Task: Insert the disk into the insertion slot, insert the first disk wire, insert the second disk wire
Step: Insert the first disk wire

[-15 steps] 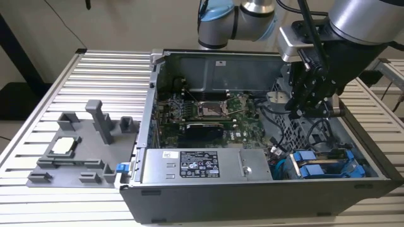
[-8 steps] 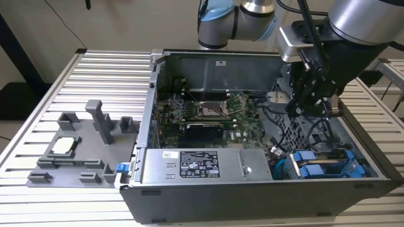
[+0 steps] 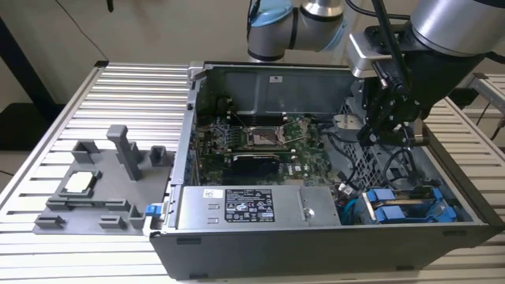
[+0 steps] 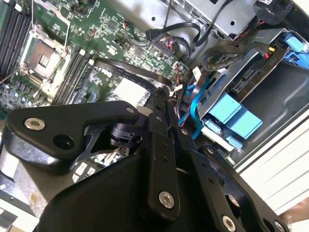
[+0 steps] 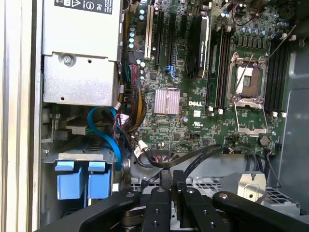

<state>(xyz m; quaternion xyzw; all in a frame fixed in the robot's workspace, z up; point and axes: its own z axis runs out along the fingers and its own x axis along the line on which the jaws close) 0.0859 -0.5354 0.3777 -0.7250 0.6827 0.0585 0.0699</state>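
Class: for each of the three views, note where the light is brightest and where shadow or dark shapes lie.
Exterior view: even light on the slatted table; the case is shaded inside, below the gripper. First wrist view: the power-supply box is brightest, and the black gripper darkens one edge. Second wrist view: the table beside the case glares white.

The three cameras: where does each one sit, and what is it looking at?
Exterior view: off the arm, high up, looking down into the open computer case; the arm and gripper show.
First wrist view: rides on the arm, looking past the gripper at the motherboard and power-supply box.
Second wrist view: also on the arm, looking over the gripper from another side.
Both wrist views share the motherboard and the blue carriers.
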